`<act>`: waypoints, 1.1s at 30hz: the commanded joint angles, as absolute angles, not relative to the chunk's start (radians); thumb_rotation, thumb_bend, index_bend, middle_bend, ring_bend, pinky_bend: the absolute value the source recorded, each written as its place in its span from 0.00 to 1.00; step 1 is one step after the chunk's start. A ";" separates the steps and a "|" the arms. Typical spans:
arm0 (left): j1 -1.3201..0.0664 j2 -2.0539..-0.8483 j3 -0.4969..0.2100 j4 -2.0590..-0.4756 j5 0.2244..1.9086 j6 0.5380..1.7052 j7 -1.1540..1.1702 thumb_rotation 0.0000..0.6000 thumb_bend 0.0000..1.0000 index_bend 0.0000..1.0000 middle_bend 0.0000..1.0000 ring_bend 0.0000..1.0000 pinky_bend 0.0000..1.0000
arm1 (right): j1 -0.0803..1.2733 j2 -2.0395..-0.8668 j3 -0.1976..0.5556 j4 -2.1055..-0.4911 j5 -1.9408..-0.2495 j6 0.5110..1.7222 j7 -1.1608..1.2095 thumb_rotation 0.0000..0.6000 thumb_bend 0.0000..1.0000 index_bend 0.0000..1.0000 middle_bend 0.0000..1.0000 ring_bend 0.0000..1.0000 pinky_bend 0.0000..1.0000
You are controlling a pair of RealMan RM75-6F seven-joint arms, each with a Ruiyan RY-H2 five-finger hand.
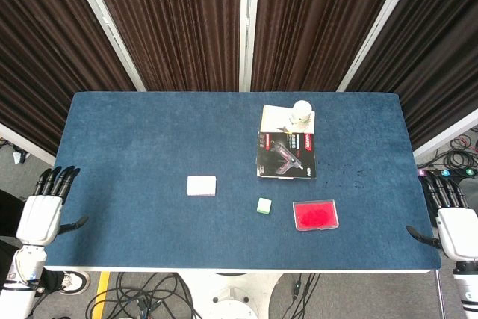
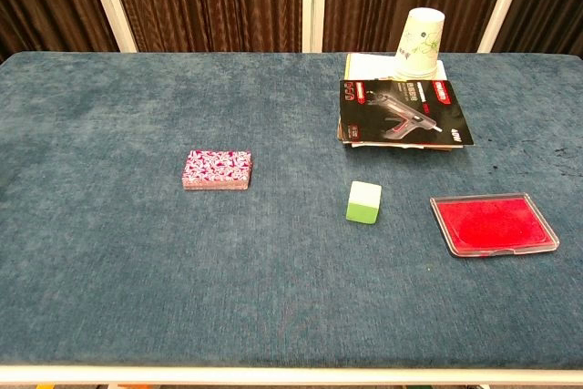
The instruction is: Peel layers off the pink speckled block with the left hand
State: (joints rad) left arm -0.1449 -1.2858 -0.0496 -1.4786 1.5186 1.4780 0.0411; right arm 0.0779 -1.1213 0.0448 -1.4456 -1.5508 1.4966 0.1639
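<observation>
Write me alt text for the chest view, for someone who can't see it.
A pink speckled block lies untouched left of centre on a blue table. To its right sit a small green and white cube and a clear case with a red pad; behind them, an upturned paper cup stands by a glue gun package.

Stuff sitting on my blue felt-covered table (image 2: 109, 252): a small green-and-white cube (image 2: 364, 201) near the middle, and a flat clear plastic case with a red pad inside (image 2: 493, 223) just off to its side. Further back there's a black glue-gun package (image 2: 402, 113) on some papers, with an upside-down white paper cup (image 2: 421, 44) behind it.
</observation>
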 commanded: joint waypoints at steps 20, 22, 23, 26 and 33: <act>-0.166 -1.270 -0.037 -1.510 1.536 1.443 0.044 1.00 0.00 0.08 0.07 0.00 0.00 | 0.083 -1.116 0.045 -1.465 -1.551 1.488 0.157 1.00 0.04 0.00 0.00 0.00 0.00; -0.174 -1.267 -0.036 -1.524 1.542 1.435 0.059 1.00 0.00 0.08 0.07 0.00 0.00 | 0.084 -1.113 0.047 -1.470 -1.551 1.489 0.158 1.00 0.04 0.00 0.00 0.00 0.00; -0.180 -1.265 -0.037 -1.532 1.545 1.428 0.069 1.00 0.00 0.08 0.07 0.00 0.00 | 0.085 -1.113 0.049 -1.473 -1.551 1.491 0.157 1.00 0.04 0.00 0.00 0.00 0.00; -0.192 -1.261 -0.038 -1.552 1.541 1.408 0.087 1.00 0.00 0.08 0.07 0.00 0.00 | 0.086 -1.112 0.048 -1.478 -1.552 1.489 0.157 1.00 0.04 0.00 0.00 0.00 0.00; -0.236 -1.275 -0.051 -1.580 1.535 1.354 0.123 1.00 0.00 0.08 0.07 0.00 0.00 | 0.087 -1.104 0.046 -1.472 -1.548 1.481 0.145 1.00 0.04 0.00 0.00 0.00 0.00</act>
State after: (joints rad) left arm -0.2260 -1.2692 -0.0465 -1.5745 1.5366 1.3647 0.1137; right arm 0.0863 -1.1054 0.0444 -1.4716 -1.5518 1.4840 0.1442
